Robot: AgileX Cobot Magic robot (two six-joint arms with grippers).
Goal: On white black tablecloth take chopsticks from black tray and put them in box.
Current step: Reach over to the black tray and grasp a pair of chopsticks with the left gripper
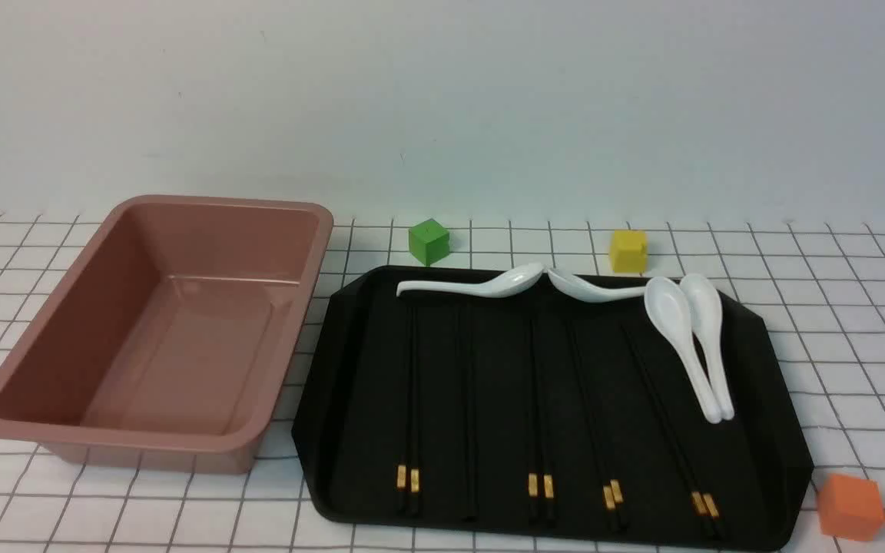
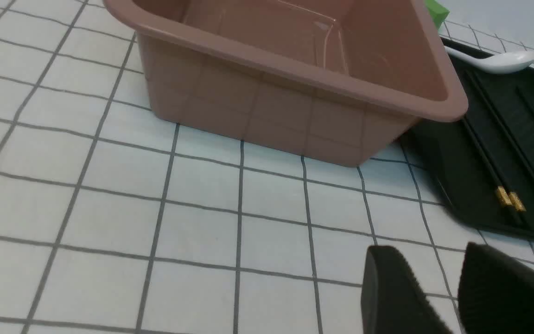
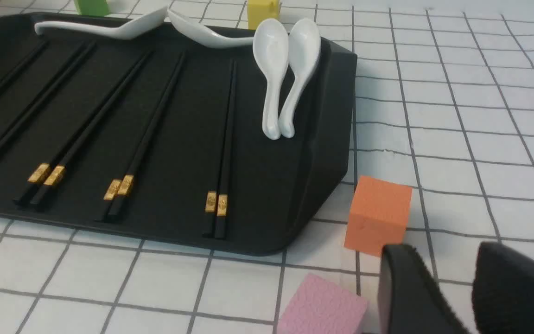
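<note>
Several pairs of black chopsticks (image 1: 409, 478) with gold bands lie side by side in the black tray (image 1: 312, 430) at centre right on the grid tablecloth (image 1: 834, 346). The pink-brown box (image 1: 181, 442) stands empty to the tray's left. Neither gripper shows in the front view. In the left wrist view my left gripper (image 2: 427, 250) is open and empty above bare cloth, short of the box (image 2: 295, 120) and the tray's corner (image 2: 452, 176). In the right wrist view my right gripper (image 3: 438, 250) is open and empty, beside the tray's near right corner (image 3: 267, 204) and the nearest chopstick pair (image 3: 216, 204).
Several white spoons (image 1: 688, 338) lie at the tray's far and right side. A green cube (image 1: 429, 241) and a yellow cube (image 1: 628, 250) sit behind the tray. An orange cube (image 3: 378, 213) and a pink cube (image 3: 322, 306) sit close to my right gripper.
</note>
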